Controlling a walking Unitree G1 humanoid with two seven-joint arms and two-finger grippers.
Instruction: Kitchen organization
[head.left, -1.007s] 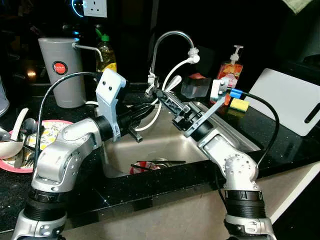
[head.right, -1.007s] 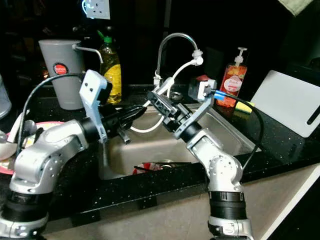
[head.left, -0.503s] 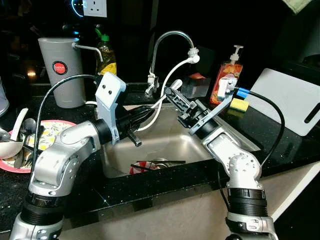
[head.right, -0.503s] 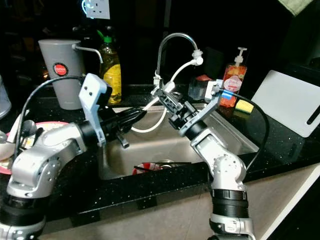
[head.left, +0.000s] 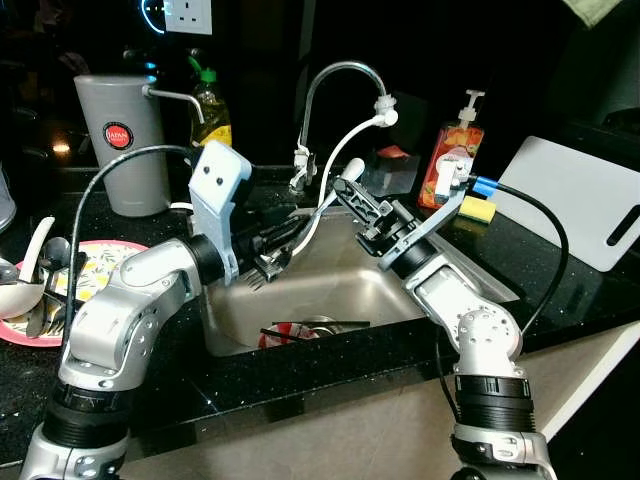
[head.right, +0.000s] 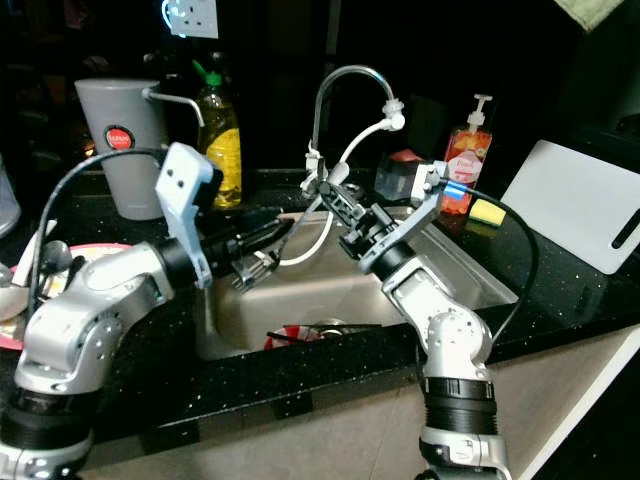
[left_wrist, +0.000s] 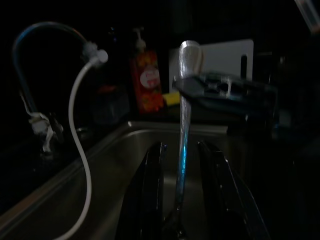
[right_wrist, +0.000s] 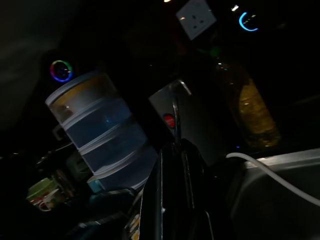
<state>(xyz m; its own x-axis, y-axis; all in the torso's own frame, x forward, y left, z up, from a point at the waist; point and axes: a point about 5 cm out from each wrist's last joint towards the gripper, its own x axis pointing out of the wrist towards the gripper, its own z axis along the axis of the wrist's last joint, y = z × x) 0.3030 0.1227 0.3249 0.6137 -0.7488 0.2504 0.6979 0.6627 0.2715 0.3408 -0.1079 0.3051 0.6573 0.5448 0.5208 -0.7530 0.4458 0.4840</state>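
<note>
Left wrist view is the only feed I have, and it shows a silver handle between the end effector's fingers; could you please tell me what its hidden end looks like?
Observer: The head camera shows the utensil has a pronged head, like a fork's, sticking out beneath the left end effector.
Operator: Thank you. Is anything lying in the sink beneath it?
Observer: Yes, a red-rimmed dish with dark sticks across it lies on the bottom of the sink.
Operator: And what is on the counter to the robot's left?
Observer: A pink plate holding spoons.
</note>
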